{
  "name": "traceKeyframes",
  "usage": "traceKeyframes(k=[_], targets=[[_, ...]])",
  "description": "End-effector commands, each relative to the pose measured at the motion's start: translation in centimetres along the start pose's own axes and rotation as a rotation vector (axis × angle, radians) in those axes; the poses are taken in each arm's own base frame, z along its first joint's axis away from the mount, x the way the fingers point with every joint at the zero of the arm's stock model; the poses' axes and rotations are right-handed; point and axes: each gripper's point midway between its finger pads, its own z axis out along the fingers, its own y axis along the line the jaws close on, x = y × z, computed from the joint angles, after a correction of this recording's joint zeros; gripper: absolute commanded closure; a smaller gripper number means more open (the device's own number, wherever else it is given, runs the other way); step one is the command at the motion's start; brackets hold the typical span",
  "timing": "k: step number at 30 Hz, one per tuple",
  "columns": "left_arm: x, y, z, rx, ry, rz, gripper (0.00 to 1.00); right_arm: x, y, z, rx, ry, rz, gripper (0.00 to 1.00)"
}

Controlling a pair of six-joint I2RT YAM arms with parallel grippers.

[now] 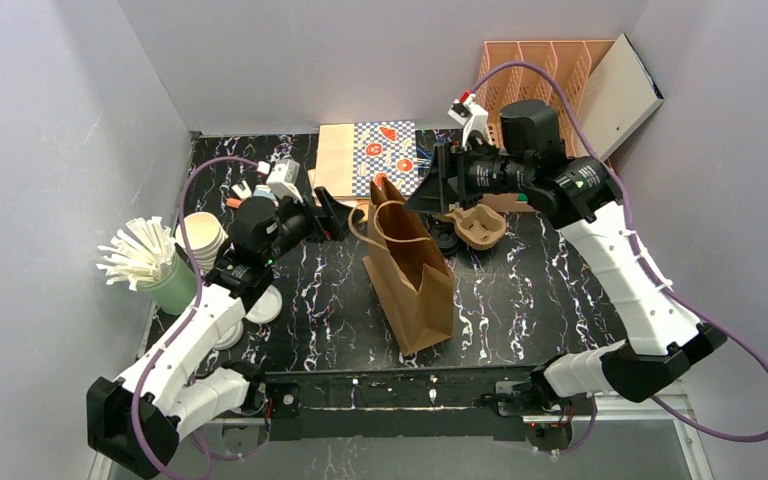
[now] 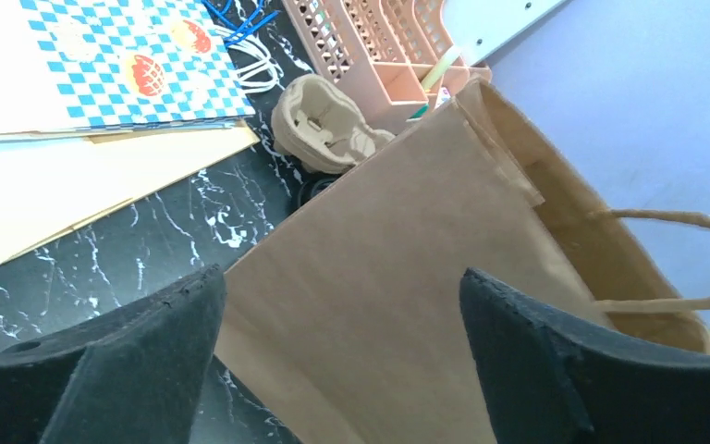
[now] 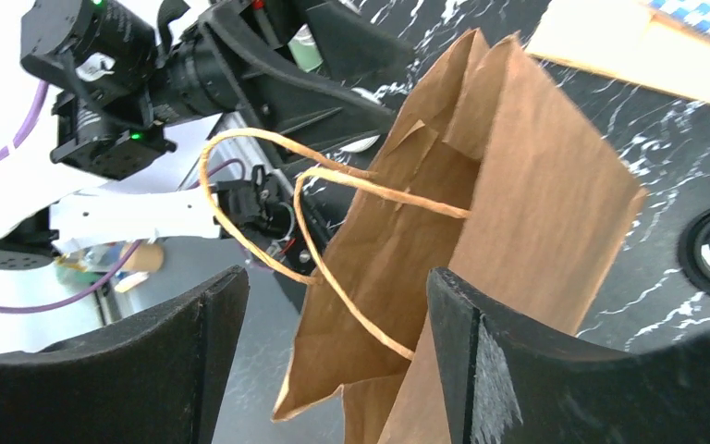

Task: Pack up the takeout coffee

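Note:
A brown paper bag (image 1: 412, 275) stands upright mid-table with its mouth open and its twine handles (image 3: 333, 176) loose. My left gripper (image 1: 338, 215) is open beside the bag's upper left wall (image 2: 407, 213), holding nothing. Open too, my right gripper (image 1: 428, 190) hovers at the bag's far rim (image 3: 518, 185), with the handles in front of its jaws and nothing between them. The takeout coffee shows only as two round white lids (image 1: 265, 305) (image 1: 226, 336) beside my left forearm, partly hidden by it.
A pulp cup carrier (image 1: 480, 228) and a black lid (image 1: 447, 240) lie right of the bag. Flat paper bags (image 1: 370, 155) and a pink rack (image 1: 540, 75) sit at the back. A stack of lidless cups (image 1: 203, 238) and a green cup of stirrers (image 1: 165, 280) stand at left.

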Motion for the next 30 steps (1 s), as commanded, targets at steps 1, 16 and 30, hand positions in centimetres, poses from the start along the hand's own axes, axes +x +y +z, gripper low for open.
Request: traceKeyframes(k=[1, 16, 30], targets=[[-2.0, -0.1, -1.4, -0.069, -0.050, -0.022, 0.02, -1.7, -0.1, -1.8, 0.074, -0.086, -0.100, 0.20], [-5.0, -5.0, -5.5, -0.001, -0.081, -0.182, 0.14, 2.1, -3.9, -2.0, 0.176, 0.014, -0.264, 0.10], [-8.1, -6.9, -6.5, -0.054, -0.042, -0.139, 0.11, 0.8, -5.3, 1.5, 0.243, 0.033, -0.202, 0.40]])
